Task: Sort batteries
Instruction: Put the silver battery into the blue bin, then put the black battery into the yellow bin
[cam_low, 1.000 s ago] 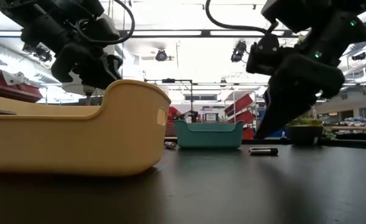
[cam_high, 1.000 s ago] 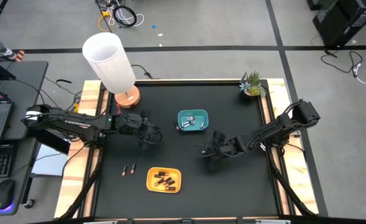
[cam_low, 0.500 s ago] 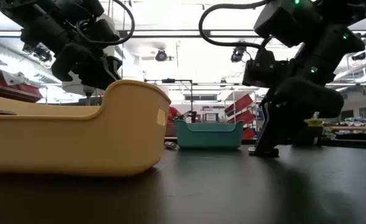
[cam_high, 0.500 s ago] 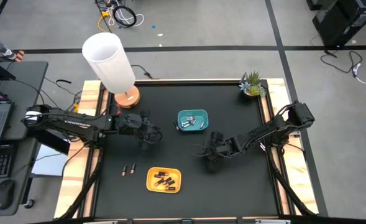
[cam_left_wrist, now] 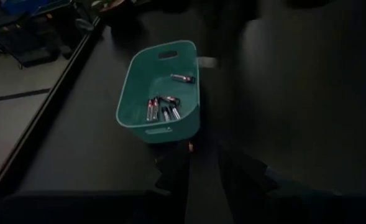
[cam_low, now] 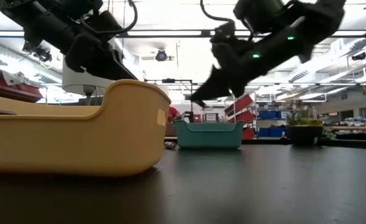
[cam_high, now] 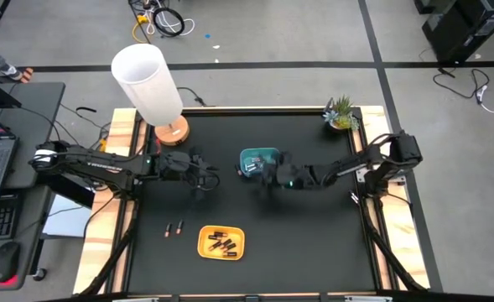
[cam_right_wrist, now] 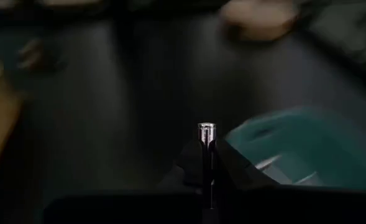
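My right gripper hangs above the near rim of the teal tray and is shut on one battery. The teal tray holds several batteries. The yellow tray, near the table's near edge, holds several dark batteries. Two more batteries lie on the black table to the left of the yellow tray. My left gripper waits above the table, to the left of the teal tray. In the low view the yellow tray hides its tips. My right gripper pinches the battery between its two fingers. The battery lies along the fingers, and its silvery end sticks out past their tips. The fingers slant down toward the table's left. The battery is lifted clear of the table.
A lamp with a white shade and a wooden foot stands at the far left corner. A small potted plant stands at the far right corner. A desk with a laptop and mouse stands left of the table, and a person's hand shows beyond it.
My right gripper came down on a battery lying right of the table's middle and took hold of it. It then rose and swung toward the far left, to the teal tray. The battery has gone from the table into the air.
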Controlling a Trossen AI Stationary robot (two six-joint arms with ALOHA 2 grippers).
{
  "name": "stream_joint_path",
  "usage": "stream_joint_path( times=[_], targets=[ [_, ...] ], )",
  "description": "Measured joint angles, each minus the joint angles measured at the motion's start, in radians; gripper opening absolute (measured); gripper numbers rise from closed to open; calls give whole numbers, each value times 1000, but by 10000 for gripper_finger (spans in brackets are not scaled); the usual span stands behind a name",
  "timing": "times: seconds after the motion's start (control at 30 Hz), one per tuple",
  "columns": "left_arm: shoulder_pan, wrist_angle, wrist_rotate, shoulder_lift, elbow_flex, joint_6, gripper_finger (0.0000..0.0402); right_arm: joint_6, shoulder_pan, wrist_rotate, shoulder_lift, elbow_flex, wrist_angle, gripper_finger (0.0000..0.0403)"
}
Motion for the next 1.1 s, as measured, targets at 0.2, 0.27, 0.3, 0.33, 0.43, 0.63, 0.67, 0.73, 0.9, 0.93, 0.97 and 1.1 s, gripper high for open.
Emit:
stream_joint_path(
  times=[0.2, 0.27, 0.3, 0.33, 0.43, 0.63, 0.67, 0.73, 0.9, 0.93, 0.97, 1.1],
  targets=[
    [-6, 32, 0, 4, 0, -65, 99, 79, -157, -38, 8, -1, -56, 32],
    [-19, 42, -3, 7, -8, -75, 99, 111, -175, -90, 8, -1, -100, 59],
    [-25, 44, -3, 7, -15, -83, 99, 115, -176, -97, 7, -1, -113, 74],
    [-32, 43, -5, 7, -21, -91, 99, 114, -174, -98, -2, -1, -124, 89],
    [-52, 4, -31, 2, -27, -170, 99, 89, -156, -84, -59, -1, -109, 126],
    [-140, -316, -54, -34, 72, -361, 99, -36, -105, 33, -195, -1, -107, 143],
    [-168, -362, -76, -37, 92, -392, 99, -59, -90, 45, -214, -1, -100, 140],
    [-227, -448, -127, -44, 130, -449, 99, -95, -57, 45, -232, -1, -87, 132],
    [-343, -668, -186, -45, 237, -642, 99, -147, 26, 68, -195, -1, 5, 108],
    [-359, -694, -187, -45, 252, -690, 99, -165, 36, 74, -182, -1, 31, 104],
    [-377, -718, -186, -45, 263, -739, 99, -188, 44, 82, -169, -1, 53, 100],
    [-447, -771, -129, -44, 275, -965, 99, -254, 46, 97, -140, -1, 182, 89]
  ],
)
